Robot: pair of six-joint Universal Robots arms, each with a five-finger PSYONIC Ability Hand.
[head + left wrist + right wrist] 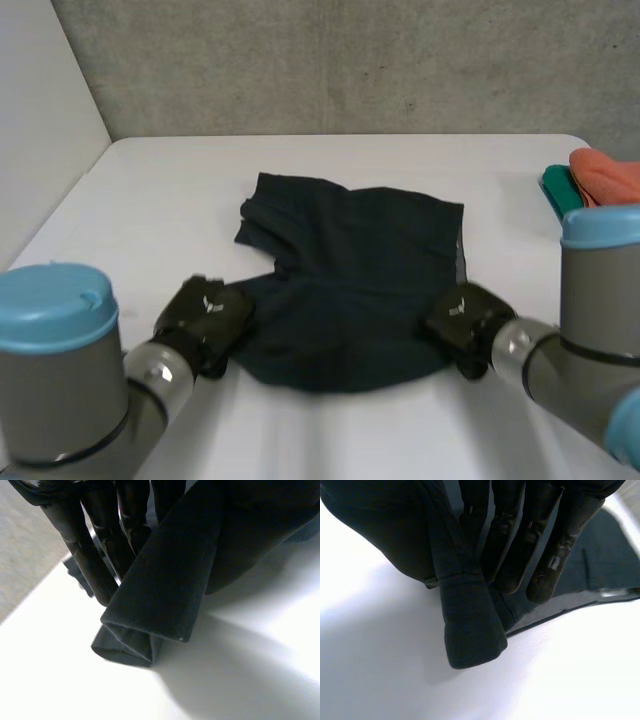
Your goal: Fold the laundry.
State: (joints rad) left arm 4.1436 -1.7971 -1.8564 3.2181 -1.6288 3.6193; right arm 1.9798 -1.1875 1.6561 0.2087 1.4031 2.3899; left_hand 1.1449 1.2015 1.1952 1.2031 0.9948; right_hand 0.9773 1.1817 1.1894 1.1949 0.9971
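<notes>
Navy cloth (pixel 350 280) lies spread but rumpled on the tabletop (pixel 150 200) ahead of my palms. My left hand (pixel 205 318) pinches one near corner between fingers and thumb, and my right hand (pixel 462 325) pinches the other. I judge no fold is made yet: the near edge must go over to the far one, and an orange cloth (pixel 605 172) waits beyond my right hand.
</notes>
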